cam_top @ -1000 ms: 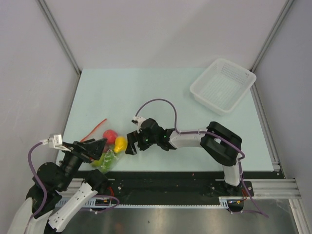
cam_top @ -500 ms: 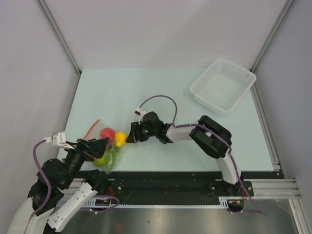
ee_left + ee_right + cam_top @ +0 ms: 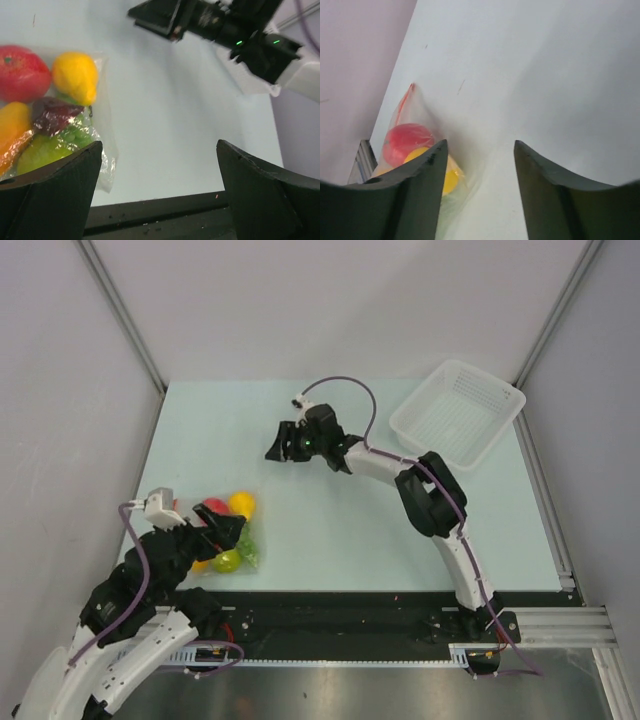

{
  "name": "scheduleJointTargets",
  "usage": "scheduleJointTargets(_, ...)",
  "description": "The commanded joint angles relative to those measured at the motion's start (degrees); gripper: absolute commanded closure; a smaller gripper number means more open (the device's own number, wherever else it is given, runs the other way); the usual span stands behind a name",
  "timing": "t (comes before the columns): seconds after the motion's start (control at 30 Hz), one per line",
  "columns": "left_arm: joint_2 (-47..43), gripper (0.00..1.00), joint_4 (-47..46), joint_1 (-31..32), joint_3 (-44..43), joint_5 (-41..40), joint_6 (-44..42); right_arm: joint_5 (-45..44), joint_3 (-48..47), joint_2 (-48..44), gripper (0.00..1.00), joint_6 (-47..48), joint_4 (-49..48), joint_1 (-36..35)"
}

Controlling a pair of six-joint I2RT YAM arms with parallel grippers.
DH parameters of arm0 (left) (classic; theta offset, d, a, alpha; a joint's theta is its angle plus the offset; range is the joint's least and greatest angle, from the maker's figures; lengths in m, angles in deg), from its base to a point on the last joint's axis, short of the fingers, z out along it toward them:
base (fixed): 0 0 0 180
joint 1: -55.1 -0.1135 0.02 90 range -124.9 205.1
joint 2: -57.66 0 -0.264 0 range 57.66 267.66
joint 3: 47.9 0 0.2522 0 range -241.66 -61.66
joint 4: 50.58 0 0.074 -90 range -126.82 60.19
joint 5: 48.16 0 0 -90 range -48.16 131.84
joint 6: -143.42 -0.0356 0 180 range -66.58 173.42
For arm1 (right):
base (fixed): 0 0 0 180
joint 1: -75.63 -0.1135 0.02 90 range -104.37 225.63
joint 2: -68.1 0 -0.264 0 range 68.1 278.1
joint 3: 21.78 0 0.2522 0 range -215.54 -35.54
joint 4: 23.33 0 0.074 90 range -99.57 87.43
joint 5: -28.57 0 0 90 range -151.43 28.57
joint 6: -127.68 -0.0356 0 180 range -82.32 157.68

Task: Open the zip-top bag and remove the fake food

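Note:
The zip-top bag (image 3: 236,540) lies at the table's near left with the fake food inside: a red apple (image 3: 22,72), a yellow pear (image 3: 76,76), an orange fruit (image 3: 12,125) and green grapes (image 3: 75,136). My left gripper (image 3: 232,530) hovers over the bag, open and empty; in the left wrist view (image 3: 159,150) the bag (image 3: 102,150) sits by its left finger. My right gripper (image 3: 280,445) is open and empty, well beyond the bag. In the right wrist view (image 3: 480,145) the bag (image 3: 415,145) shows its orange-red zip strip (image 3: 409,95).
A white mesh basket (image 3: 412,437) stands at the far right corner of the table. The black front rail (image 3: 165,215) runs just below the left fingers. Grey walls close in the table on the left, back and right.
My right gripper has drawn away from the bag toward the back middle of the table. My left gripper has moved down and right over the bag.

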Motion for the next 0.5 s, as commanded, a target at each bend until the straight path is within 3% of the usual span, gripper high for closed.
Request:
scheduleJointTargets(0.0,5.11,0.00,2.20,-0.27,0.13,-0.43,4.36,0.54,0.44,-7.75,0.33,8.59,12.76,1.44)
scheduleJointTargets(0.07,5.90,0.00,2.30,-0.27,-0.22,-0.34,4.89,1.77,8.96,-12.08,0.21,10.78,11.62,0.13)
scheduleJointTargets(0.17,3.37,0.00,0.11,-0.27,-0.05,-1.22,4.89,2.82,19.60,-20.25,0.18,10.88,9.78,-3.92)
scheduleJointTargets(0.3,-1.37,0.01,-3.24,-0.27,0.48,-2.54,4.62,5.29,31.30,-26.94,0.19,4.05,2.58,-10.67)
scheduleJointTargets(0.47,-4.11,0.01,-2.37,-0.27,-1.80,-5.08,3.92,0.81,40.01,-31.26,0.32,-2.21,-9.37,-22.37)
